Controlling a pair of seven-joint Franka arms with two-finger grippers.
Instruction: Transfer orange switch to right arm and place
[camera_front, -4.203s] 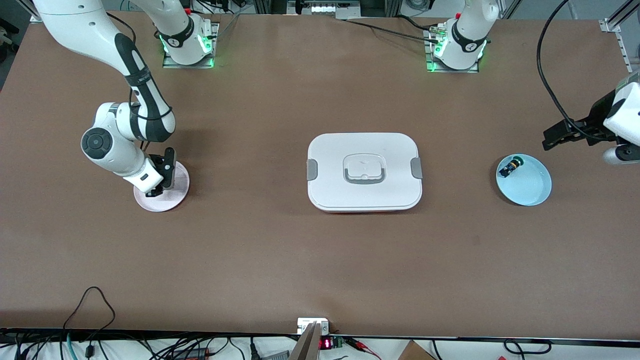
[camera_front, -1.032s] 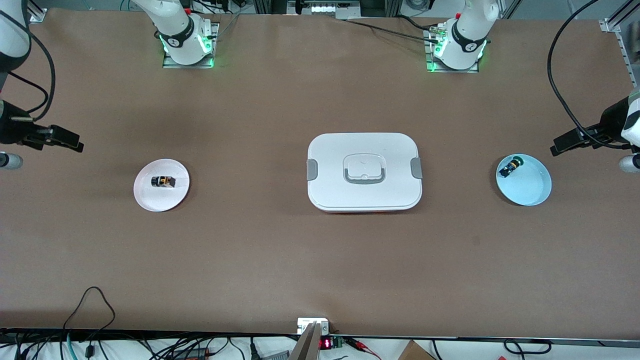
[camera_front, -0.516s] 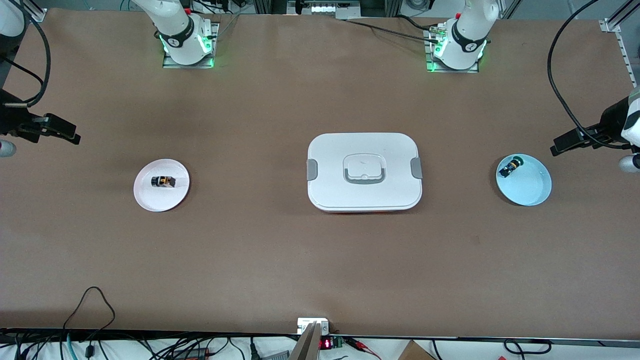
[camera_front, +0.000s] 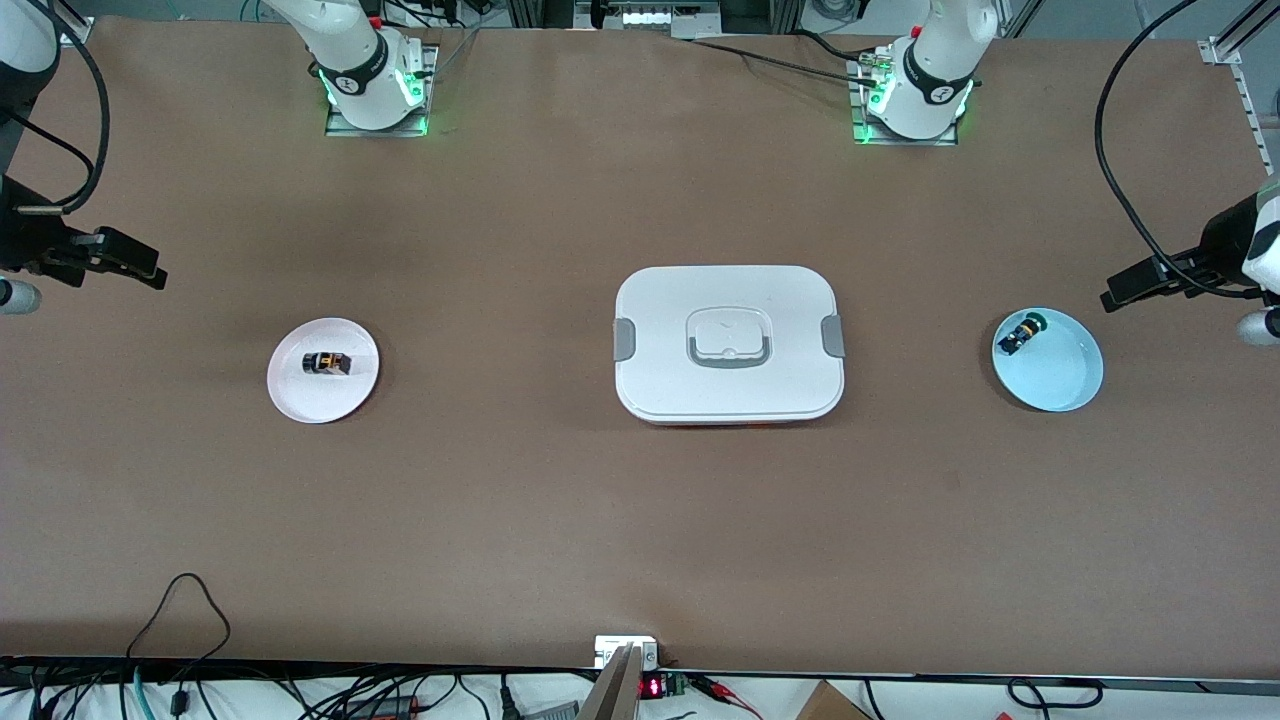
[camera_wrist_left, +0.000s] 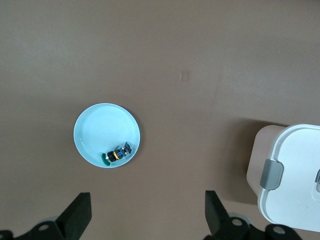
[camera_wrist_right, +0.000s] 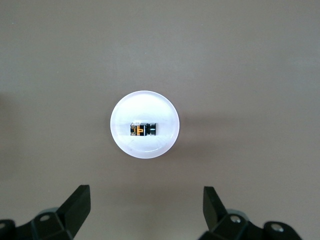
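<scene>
The orange switch (camera_front: 327, 363) is seen lying on its side in the middle of a white plate (camera_front: 300, 395) at the left centre of the front view, its long axis running almost level across that frame, tilted slightly downward toward the centre of the table. In the right wrist view the switch (camera_wrist_right: 143, 129) is shown with its orange-marked end toward that frame's left and its black end toward the right. No readable writing can be made out on the switch or the plates. A white lidded container (camera_front: 728, 344) with grey latches is placed at the centre of the frame, well apart from the plate. At the right centre a light blue plate (camera_front: 1060, 380) is seen, with a small black part with a green cap (camera_front: 1023, 332) resting near its upper rim. Nothing is found standing over or beside the switch. The right gripper (camera_front: 125, 262) is held spread open and empty at the left edge of the frame, over bare table. The left gripper (camera_front: 1135, 287) is likewise held wide open and empty at the right edge, beside the blue plate.
</scene>
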